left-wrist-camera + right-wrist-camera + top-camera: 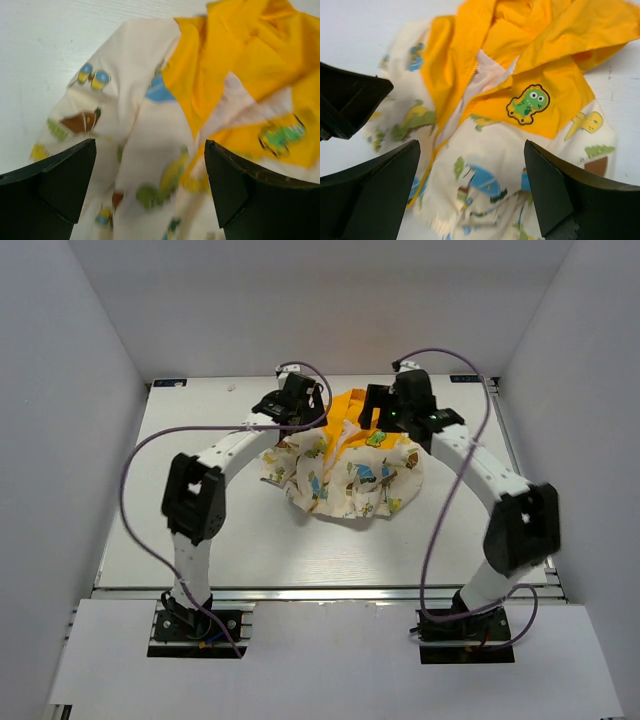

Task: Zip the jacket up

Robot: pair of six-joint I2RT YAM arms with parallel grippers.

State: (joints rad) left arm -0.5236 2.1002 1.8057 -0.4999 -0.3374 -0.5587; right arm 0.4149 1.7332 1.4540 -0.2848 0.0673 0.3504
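The jacket [345, 468] lies crumpled on the middle of the white table, cream with cartoon prints and a yellow-orange hood at its far side. My left gripper [303, 410] hovers over the jacket's far left part and is open. In the left wrist view cream printed fabric [145, 125] lies below and between the wide-apart fingers [60, 180]. My right gripper [388, 412] hovers over the far right part, also open. The right wrist view shows the jacket front [490, 165] under the gripper [472, 172], a green dinosaur patch [527, 104] and the yellow zip edge [470, 82] standing apart.
The white table [180, 530] is enclosed by white walls at the left, right and back. Purple cables [135, 500] loop from both arms. The left gripper's black finger [347, 105] shows at the left of the right wrist view.
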